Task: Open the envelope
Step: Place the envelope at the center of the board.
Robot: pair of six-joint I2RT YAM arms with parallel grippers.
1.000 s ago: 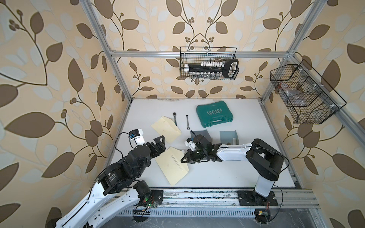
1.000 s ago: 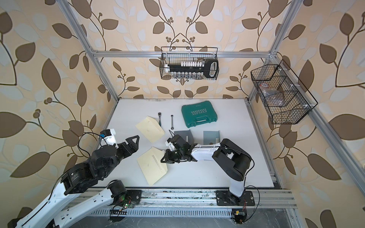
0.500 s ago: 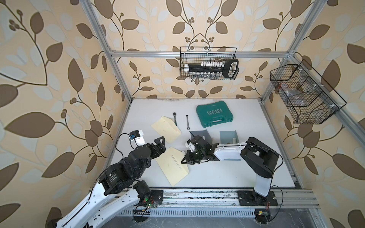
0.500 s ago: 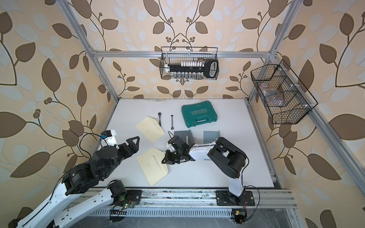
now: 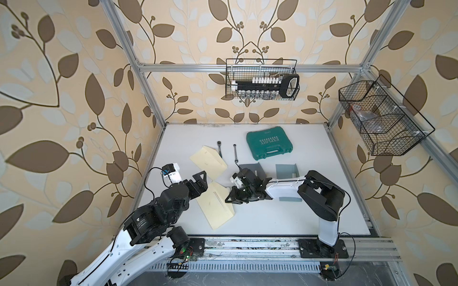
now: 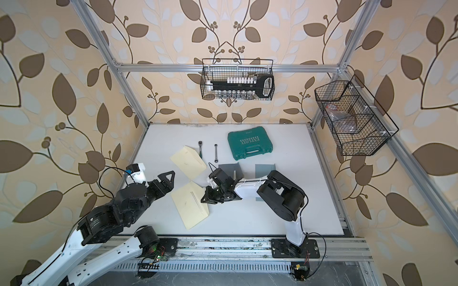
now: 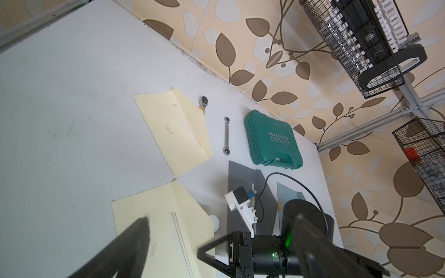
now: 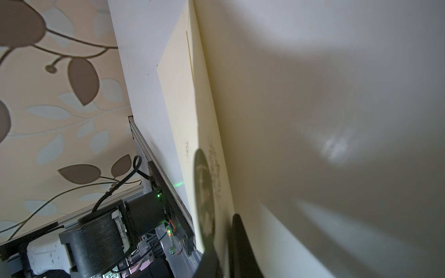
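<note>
Two cream envelopes lie on the white table. The near envelope [image 5: 214,206] [image 6: 189,206] has its flap [image 5: 227,206] on the right side. My right gripper [image 5: 227,200] [image 6: 203,199] sits low at that edge, shut on the flap. In the right wrist view the cream flap [image 8: 277,168] runs between the two dark fingers [image 8: 204,204]. My left gripper [image 5: 202,184] [image 7: 224,252] hovers open over the near envelope's left corner, holding nothing. The far envelope [image 5: 208,161] [image 7: 173,134] lies untouched behind.
A green tool case [image 5: 269,146] sits at the back. Two wrenches [image 5: 235,152] lie beside the far envelope. Two grey folded sheets [image 5: 286,170] lie under and behind the right arm. Wire baskets [image 5: 261,79] hang on the back and right walls.
The right arm's elbow has swung left toward the table's middle while its gripper stayed at the near envelope's edge. The left arm has barely moved.
</note>
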